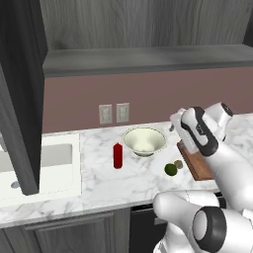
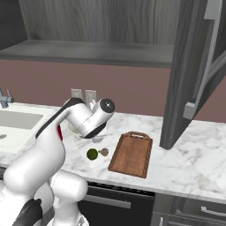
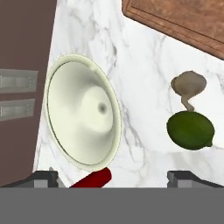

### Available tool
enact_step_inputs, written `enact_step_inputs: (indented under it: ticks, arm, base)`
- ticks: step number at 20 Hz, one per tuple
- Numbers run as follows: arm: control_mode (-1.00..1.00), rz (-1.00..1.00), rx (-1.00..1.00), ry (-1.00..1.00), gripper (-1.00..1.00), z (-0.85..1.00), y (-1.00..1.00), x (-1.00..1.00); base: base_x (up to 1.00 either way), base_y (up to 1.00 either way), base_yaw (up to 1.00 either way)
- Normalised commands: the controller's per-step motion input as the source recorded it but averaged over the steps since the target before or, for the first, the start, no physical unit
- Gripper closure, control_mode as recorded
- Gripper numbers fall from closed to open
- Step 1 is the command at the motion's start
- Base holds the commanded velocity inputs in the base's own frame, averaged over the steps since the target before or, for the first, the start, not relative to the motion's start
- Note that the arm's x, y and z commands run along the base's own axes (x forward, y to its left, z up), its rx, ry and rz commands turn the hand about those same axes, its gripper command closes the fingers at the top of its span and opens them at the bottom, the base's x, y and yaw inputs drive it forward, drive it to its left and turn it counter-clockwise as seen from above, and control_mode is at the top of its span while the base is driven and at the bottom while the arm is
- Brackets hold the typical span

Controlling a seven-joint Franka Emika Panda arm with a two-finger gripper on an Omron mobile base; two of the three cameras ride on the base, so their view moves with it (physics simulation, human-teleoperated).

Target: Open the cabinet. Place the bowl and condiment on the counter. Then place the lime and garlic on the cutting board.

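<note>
Left base view: bowl and condiment stand on counter, cabinet door open.
Right base view: lime, garlic just beside cutting board, not on it.
Hand view: gripper spread wide, empty, likely lining up on the lime.

White arm bent forward at mid-frame, wrist pitched down, hand empty with jaws spread wide apart.

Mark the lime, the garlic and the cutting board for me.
lime [image 3: 190, 130]: hand view, middle of its green skin.
garlic [image 3: 188, 83]: hand view, centre of the tan bulb.
cutting board [image 2: 130, 154]: right base view, bare middle of the wooden face.
</note>
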Motion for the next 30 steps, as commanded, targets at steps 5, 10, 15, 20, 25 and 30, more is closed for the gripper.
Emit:
enact_step_inputs:
  ticks: [5, 10, 15, 20, 25, 30]
  arm:
    - [-1.00, 0.17, -0.06, 0.00, -1.00, 0.00, 0.00, -0.38]
    - [-1.00, 0.24, -0.13, 0.00, -1.00, 0.00, 0.00, -0.25]
    - [-1.00, 0.17, -0.14, 0.00, -1.00, 0.00, 0.00, -0.05]
    - [-1.00, 0.16, -0.15, -0.03, -1.00, 0.00, 0.00, -0.05]
    - [-1.00, 0.18, -0.15, -0.10, -1.00, 0.00, 0.00, -0.10]
    - [-1.00, 0.17, -0.15, -0.12, -1.00, 0.00, 0.00, -0.27]
  base:
    - [0.00, 0.00, 0.00]
    - [0.00, 0.00, 0.00]
    - [0.00, 0.00, 0.00]
    - [0.00, 0.00, 0.00]
    - [0.00, 0.00, 0.00]
    - [0.00, 0.00, 0.00]
